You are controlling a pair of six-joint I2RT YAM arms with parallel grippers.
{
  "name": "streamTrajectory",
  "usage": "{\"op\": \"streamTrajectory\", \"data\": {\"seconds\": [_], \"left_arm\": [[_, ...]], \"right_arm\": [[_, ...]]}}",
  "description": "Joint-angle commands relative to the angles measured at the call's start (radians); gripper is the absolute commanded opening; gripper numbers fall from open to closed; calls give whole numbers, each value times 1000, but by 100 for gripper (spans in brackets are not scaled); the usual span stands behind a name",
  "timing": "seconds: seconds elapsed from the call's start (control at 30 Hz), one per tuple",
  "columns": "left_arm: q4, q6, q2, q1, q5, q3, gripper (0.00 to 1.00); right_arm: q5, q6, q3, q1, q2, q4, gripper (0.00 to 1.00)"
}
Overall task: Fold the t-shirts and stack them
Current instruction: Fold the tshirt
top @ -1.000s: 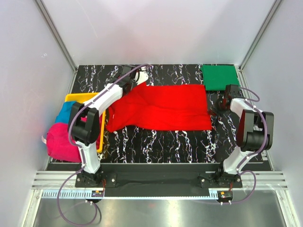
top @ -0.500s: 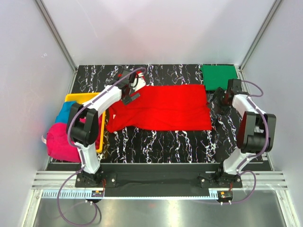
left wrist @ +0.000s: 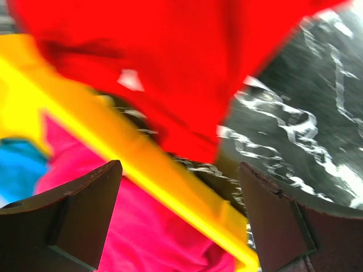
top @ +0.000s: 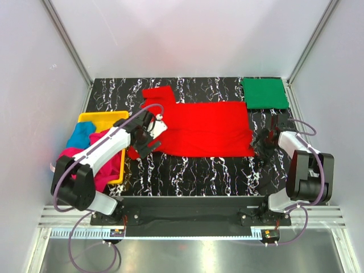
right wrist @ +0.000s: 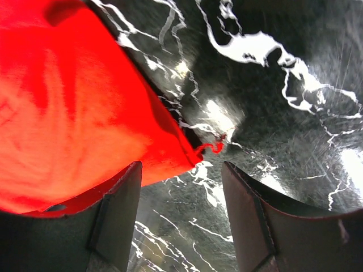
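**A:** Black marbled table (top: 187,176), top cam. Where's the cloth?

**B:** Red t-shirt (top: 199,128) is spread flat mid-table, one sleeve toward the far side. Green t-shirt (top: 263,92) is folded in the far right corner. Turquoise t-shirt (top: 79,135) and magenta t-shirt (top: 108,166) are heaped in and over the yellow tray (top: 102,116) at left.

**A:** Grippers?

**B:** Left gripper (top: 149,135) is at the red shirt's left end, near the tray. Right gripper (top: 267,139) is at its near right corner.

**A:** Left wrist cam?

**B:** Blurry. Jaws wide, nothing btwn them. Red cloth, tray rim and magenta show beyond.

**A:** Right wrist?

**B:** Also wide, empty. Red corner w/ a loose thread lies on the table just ahead.
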Motion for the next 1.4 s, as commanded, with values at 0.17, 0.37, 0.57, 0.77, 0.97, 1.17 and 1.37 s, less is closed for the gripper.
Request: {"op": "streamTrajectory", "data": {"seconds": [0.17, 0.37, 0.57, 0.77, 0.97, 1.17, 1.37], "left_arm": [[156, -15, 24, -18, 16, -110, 92], [183, -37, 38, -17, 6, -136, 92], [180, -44, -10, -7, 14, -150, 93], [238, -9, 5, 9, -9, -179, 91], [272, -8, 67, 9, -3, -171, 60], [279, 32, 44, 45, 54, -217, 37], [276, 34, 99, 124, 91, -219, 0]], "right_arm": [[-15, 53, -62, 56, 46, 88, 63], [-47, 54, -86, 68, 52, 129, 40], [-39, 45, -111, 68, 30, 123, 15], [-12, 30, -102, 67, -11, 82, 0], [60, 13, -91, 37, -106, 2, 0], [50, 13, -95, 22, -100, -6, 0], [59, 15, -86, 8, -97, -21, 0]]}}
